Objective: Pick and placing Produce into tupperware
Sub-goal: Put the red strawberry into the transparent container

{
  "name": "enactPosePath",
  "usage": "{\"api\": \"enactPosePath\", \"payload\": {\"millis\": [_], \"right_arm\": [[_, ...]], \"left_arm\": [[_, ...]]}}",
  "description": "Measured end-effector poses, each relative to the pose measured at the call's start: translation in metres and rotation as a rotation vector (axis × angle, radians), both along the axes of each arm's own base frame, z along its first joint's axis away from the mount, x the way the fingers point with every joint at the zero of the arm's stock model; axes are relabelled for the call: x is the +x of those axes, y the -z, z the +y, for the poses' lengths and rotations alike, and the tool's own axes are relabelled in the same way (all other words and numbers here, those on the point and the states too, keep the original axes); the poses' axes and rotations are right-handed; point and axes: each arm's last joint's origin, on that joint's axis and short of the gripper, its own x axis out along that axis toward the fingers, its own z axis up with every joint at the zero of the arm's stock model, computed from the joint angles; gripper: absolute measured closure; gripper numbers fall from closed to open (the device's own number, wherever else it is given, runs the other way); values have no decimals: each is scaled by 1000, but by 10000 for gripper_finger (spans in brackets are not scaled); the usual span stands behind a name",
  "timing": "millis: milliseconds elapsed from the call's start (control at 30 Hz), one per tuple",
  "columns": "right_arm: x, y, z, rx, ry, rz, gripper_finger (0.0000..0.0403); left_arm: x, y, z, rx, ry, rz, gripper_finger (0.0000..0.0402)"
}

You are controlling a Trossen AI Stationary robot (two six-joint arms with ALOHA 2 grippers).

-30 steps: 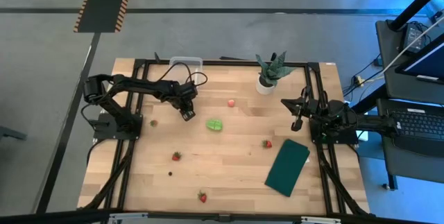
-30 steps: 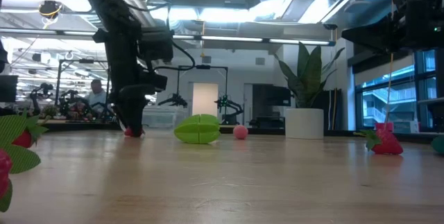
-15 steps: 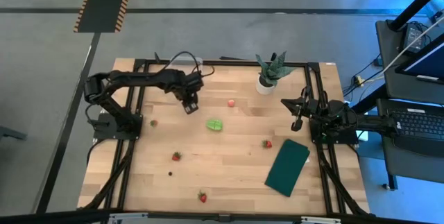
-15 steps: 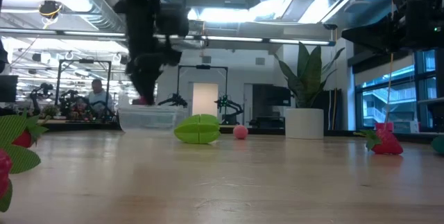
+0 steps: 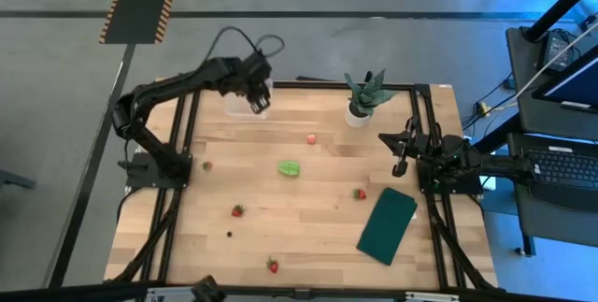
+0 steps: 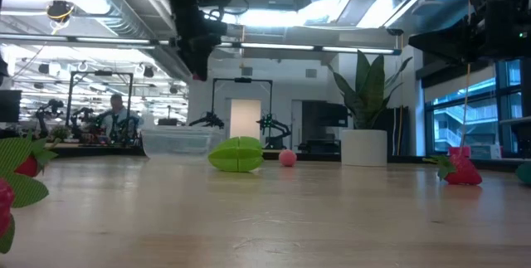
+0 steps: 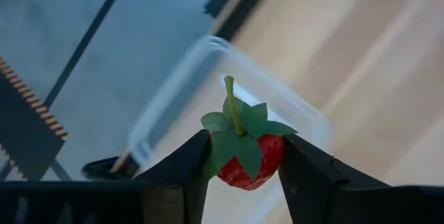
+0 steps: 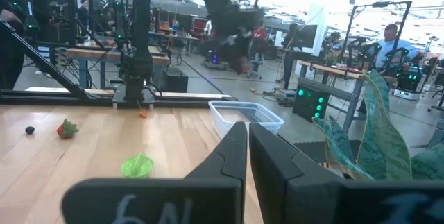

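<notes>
Strawberry [image 7: 244, 156] sits pinched between the left gripper [image 7: 243, 165] fingers, stem up, with the tupperware [image 7: 208, 106] open directly beneath and beyond them; the right gripper [image 8: 248, 144], fingers pressed together, waits well apart.

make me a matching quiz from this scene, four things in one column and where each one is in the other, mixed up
Things:
1. red strawberry with green leaves
2. clear plastic rectangular tub
3. bright green lumpy piece
4. flat dark green rectangle

Places:
A. lying near the middle of the wooden table
B. at the table's far edge, under the left hand
C. flat on the table near the right hand
D. pinched in the left hand

Pairs: 1-D, 2-B, 3-A, 4-C
</notes>
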Motion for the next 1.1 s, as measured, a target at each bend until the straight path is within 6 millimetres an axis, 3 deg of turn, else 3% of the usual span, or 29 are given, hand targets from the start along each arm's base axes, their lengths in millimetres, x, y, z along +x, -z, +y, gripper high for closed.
{"api": "enactPosePath", "payload": {"millis": [200, 433, 800, 1100], "right_arm": [[0, 0, 0, 1, 0, -1, 381], [0, 0, 0, 3, 0, -1, 381], [0, 0, 0, 7, -1, -3, 381], [0, 0, 0, 8, -1, -4, 381]], "left_arm": [[-21, 3, 31, -64, -71, -39, 246], [-15, 37, 55, -162, -104, 21, 258], [5, 92, 70, -297, -91, 100, 256], [11, 114, 75, -380, -94, 94, 246]]}}
